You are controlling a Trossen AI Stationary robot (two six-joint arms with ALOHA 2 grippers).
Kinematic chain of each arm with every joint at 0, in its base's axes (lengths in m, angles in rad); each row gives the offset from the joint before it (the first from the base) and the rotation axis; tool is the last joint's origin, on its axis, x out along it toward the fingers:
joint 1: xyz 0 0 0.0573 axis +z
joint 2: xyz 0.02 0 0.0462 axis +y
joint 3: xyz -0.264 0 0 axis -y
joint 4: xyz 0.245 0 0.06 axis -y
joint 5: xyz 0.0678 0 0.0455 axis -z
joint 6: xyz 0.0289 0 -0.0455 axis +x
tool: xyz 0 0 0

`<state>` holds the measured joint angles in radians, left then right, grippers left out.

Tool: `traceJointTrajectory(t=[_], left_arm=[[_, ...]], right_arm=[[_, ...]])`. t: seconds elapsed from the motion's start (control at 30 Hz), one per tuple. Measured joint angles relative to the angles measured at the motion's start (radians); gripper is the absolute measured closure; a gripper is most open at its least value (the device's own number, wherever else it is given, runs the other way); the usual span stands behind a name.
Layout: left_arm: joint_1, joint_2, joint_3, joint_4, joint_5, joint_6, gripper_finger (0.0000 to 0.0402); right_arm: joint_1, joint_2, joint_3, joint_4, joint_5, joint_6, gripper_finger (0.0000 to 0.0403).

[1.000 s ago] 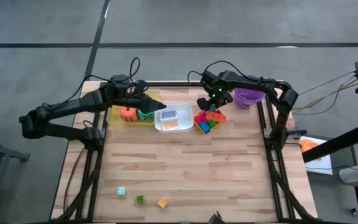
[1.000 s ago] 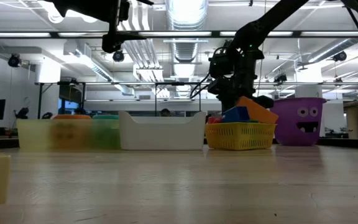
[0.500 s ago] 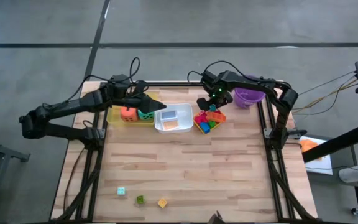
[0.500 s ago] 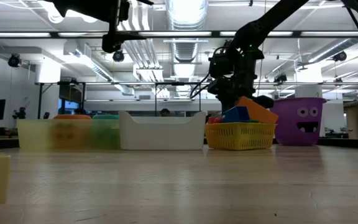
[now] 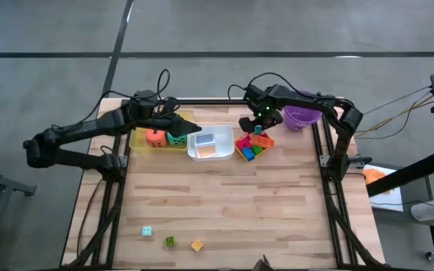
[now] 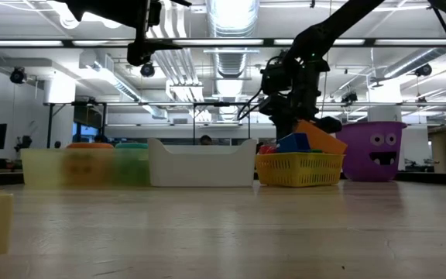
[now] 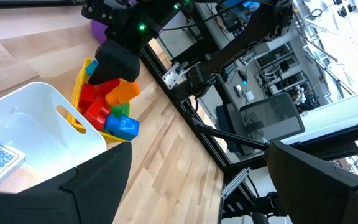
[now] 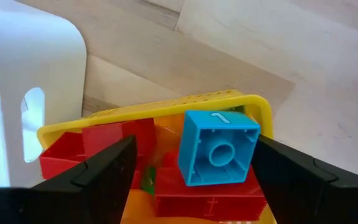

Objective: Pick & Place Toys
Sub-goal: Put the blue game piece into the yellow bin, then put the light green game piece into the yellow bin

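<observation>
The right claw [image 8: 191, 168] hangs released over a blue block [image 8: 218, 147] in the yellow basket [image 8: 166, 109]. The left claw [image 5: 194, 128] is released too, half hiding the dice [image 5: 155, 137].

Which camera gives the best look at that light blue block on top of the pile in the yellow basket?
The right wrist view: the light blue block fills its middle, hollow underside showing. The high view shows only a tiny speck; the low and left wrist views do not show it clearly.

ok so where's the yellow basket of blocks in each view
high: yellow basket right of centre, under the right gripper.
low: right of centre.
left wrist: upper left.
right wrist: across the middle.
Shared landmark: the white tray right beside it.
</observation>
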<state>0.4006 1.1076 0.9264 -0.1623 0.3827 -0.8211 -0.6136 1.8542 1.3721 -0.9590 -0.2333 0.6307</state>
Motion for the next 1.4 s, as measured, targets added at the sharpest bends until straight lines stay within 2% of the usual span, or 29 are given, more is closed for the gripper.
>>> traceJointTrajectory(t=[0.27, 0.6, 0.83, 0.97, 1.17, 1.3, 1.4], left_arm=[[0.000, 0.000, 0.000, 0.000, 0.000, 0.000, 0.0038], [0.000, 0.000, 0.000, -0.023, 0.040, 0.007, 0.0038], [0.000, 0.000, 0.001, -0.091, 0.134, 0.061, 0.0038], [-0.005, 0.000, 0.002, -0.141, 0.205, 0.092, 0.0038], [-0.048, 0.000, 0.074, -0.448, 0.210, 0.220, 0.0038], [-0.103, 0.000, 0.149, -0.712, 0.109, 0.295, 0.0038], [-0.178, 0.000, 0.182, -0.840, 0.022, 0.296, 0.0038]], right_arm=[[0.000, -0.001, 0.060, -0.034, 0.050, -0.011, 0.0100], [0.002, -0.002, 0.081, -0.086, 0.053, -0.032, 0.0100], [0.022, -0.035, 0.129, -0.081, 0.056, -0.043, 0.0100], [0.051, -0.064, 0.190, -0.078, 0.111, -0.096, 0.0100], [0.122, -0.122, 0.230, -0.071, 0.128, -0.239, 0.0100], [0.166, -0.172, 0.229, -0.075, 0.098, -0.342, 0.0100], [0.198, -0.211, 0.226, -0.081, 0.075, -0.430, 0.0100]])
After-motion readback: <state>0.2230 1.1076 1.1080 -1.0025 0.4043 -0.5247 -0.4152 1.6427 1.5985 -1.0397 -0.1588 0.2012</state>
